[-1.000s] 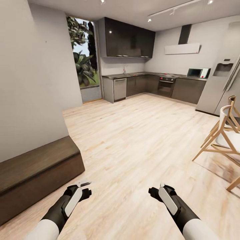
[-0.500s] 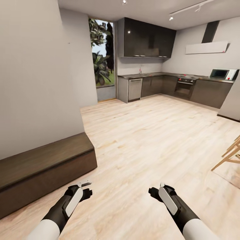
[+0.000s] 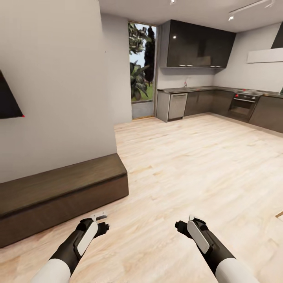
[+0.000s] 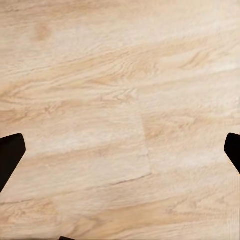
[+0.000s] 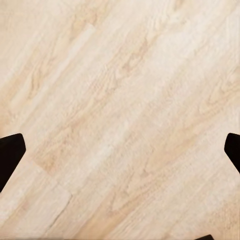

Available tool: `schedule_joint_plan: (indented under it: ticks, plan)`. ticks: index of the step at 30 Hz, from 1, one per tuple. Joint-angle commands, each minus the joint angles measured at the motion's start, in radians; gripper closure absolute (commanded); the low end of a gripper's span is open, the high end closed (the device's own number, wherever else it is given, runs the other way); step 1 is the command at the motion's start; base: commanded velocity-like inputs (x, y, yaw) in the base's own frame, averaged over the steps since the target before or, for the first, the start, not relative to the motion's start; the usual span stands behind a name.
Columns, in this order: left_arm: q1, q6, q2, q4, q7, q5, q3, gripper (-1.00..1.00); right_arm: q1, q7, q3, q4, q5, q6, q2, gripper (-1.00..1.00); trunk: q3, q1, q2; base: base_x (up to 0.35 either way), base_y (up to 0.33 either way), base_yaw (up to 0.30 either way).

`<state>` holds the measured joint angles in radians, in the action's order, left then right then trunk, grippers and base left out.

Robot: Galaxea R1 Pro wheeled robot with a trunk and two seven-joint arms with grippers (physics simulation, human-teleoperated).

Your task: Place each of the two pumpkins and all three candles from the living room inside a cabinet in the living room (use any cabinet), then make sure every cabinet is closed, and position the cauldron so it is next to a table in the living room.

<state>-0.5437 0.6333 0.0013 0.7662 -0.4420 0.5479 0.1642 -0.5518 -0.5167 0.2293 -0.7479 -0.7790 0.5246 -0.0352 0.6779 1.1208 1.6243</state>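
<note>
Cabinet (image 3: 59, 192) at lower left of the head view — long, low, dark brown, long axis running along the grey wall (image 3: 55, 78) from the left edge toward mid-frame. Sits ahead and left of the left gripper (image 3: 103, 221), well apart from it; clearly nearer that arm than the right gripper (image 3: 184, 224) at lower right. Fronts look flush and shut from this angle, so nothing to report of any contents. No pumpkins, candles or cauldron to point at.

Left gripper: spread wide, nothing between the dark fingertips (image 4: 10, 155), only pale wood floor (image 4: 120, 110) beneath. Right gripper: likewise released and empty, fingertips (image 5: 10, 152) at the frame edges over bare floor planks.

Dark kitchen cupboards (image 3: 198, 49) at upper right, a window (image 3: 141, 67) with greenery at upper centre, a dark wall panel (image 3: 8, 100) at the left edge — none of it the task's.

Judged a transit moment: next move probably turns on bringing the base round toward the cabinet side and finding the small items.
</note>
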Motion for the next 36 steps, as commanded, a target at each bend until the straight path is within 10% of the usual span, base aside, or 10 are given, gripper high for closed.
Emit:
schedule_joint_plan:
  ticks: [1, 36]
  plan:
    - [-0.001, 0.002, 0.0, 0.001, -0.009, 0.009, 0.003, -1.0, 0.0, -0.01, 0.005, -0.002, -0.009, 0.002, -0.002, -1.0, 0.001, 0.0, 0.001, 0.0, 0.0, 0.291]
    - [-0.001, 0.002, 0.0, 0.001, -0.008, 0.009, 0.003, -1.0, 0.0, -0.009, 0.005, -0.002, -0.009, 0.002, -0.002, -1.0, 0.001, 0.0, 0.001, 0.001, 0.0, 0.291]
